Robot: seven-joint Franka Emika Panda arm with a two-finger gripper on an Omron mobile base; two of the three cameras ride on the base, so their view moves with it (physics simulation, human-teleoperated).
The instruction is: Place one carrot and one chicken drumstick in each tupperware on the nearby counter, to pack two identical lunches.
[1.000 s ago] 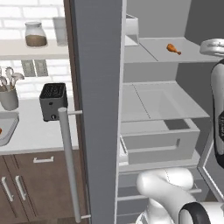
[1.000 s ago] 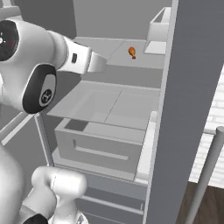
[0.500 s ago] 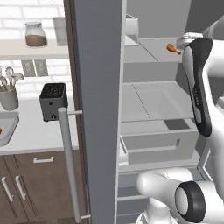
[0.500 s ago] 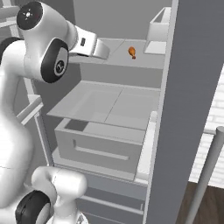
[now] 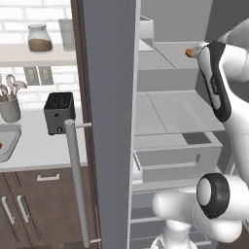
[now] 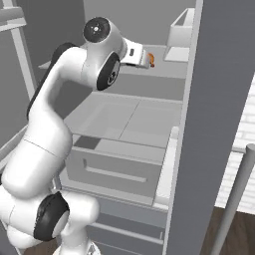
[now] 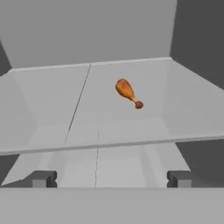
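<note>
On the fridge's upper shelf (image 7: 52, 100), the gripper (image 7: 109, 178), jaws apart, faces a drumstick (image 7: 127, 92), needing to reach forward and close.

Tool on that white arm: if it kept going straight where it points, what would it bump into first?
Probably the chicken drumstick lying on the upper fridge shelf. The open tool points along the shelf towards it, nothing between them, though depth is hard to judge.

Illumination was even and diffuse, with no glare and only soft shadows beneath the fridge shelves (image 5: 170, 114). The rendered pictures appeared slightly soft and low in resolution, with the hand view blurriest.
</note>
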